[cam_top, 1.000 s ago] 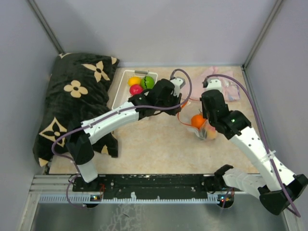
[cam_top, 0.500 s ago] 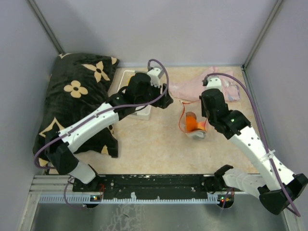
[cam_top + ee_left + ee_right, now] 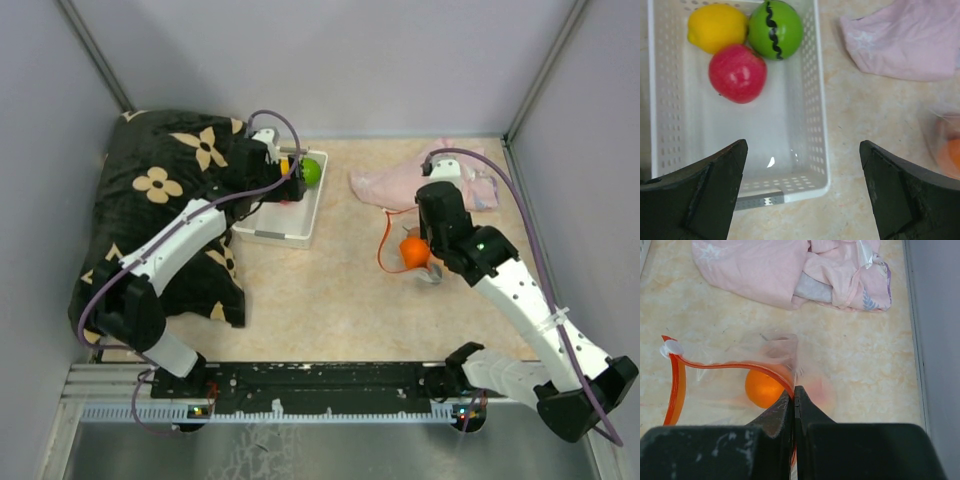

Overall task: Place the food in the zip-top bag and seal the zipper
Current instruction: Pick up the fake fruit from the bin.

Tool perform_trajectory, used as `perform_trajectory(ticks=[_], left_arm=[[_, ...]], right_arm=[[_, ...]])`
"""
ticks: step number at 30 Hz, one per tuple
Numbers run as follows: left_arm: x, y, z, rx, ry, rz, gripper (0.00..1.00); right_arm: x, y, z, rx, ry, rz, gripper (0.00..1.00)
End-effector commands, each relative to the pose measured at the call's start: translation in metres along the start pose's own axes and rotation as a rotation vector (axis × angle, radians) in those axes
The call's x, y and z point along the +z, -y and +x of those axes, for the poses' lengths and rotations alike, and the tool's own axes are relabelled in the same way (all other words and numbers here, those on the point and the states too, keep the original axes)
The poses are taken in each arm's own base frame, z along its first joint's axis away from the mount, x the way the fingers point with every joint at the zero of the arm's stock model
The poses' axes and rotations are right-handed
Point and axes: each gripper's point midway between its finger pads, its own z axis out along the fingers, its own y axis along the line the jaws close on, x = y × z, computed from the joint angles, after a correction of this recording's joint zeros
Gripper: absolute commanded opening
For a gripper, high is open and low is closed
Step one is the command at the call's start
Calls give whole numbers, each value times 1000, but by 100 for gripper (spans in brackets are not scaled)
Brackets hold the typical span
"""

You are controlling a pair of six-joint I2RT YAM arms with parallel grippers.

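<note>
Red fruit (image 3: 737, 73) plainest in left-wrist view

Overhead view covers the table (image 3: 330, 290); both wrist views look down closely, sharing pink cloth (image 3: 765, 270)

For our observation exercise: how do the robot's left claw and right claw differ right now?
The left claw is open and empty over the white basket; the right claw is shut on the zip-top bag. The left claw faces loose fruit; the right claw's bag holds an orange fruit. Both have dark fingers.
</note>
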Motion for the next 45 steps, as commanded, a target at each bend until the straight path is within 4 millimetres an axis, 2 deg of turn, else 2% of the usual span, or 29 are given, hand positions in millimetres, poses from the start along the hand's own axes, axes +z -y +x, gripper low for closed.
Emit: perform_trajectory(ticks=[1, 6, 9, 14, 23, 27, 38, 42, 45], left_arm=[[27, -35, -6, 15, 7, -88, 99], [59, -60, 4, 23, -46, -105, 99], [71, -70, 2, 44, -53, -100, 99], [91, -77, 0, 108, -70, -67, 99], [131, -92, 16, 297, -137, 20, 99], [142, -101, 25, 380, -175, 39, 100], [166, -92, 55, 425, -229, 167, 97], [169, -94, 61, 424, -244, 165, 90], [164, -94, 57, 425, -242, 157, 80]], right_arm=[[-5, 12, -27, 47, 68, 52, 0], [1, 8, -21, 33, 45, 54, 0], [3, 6, -19, 31, 42, 49, 0], [7, -3, -17, 28, 35, 12, 0], [12, -9, -11, 15, 13, -10, 0], [13, -9, -8, 9, 8, -4, 0], [20, -11, -1, -10, -8, 3, 0], [23, -13, 4, -17, -20, 2, 0], [23, -13, 5, -14, -24, 0, 0]])
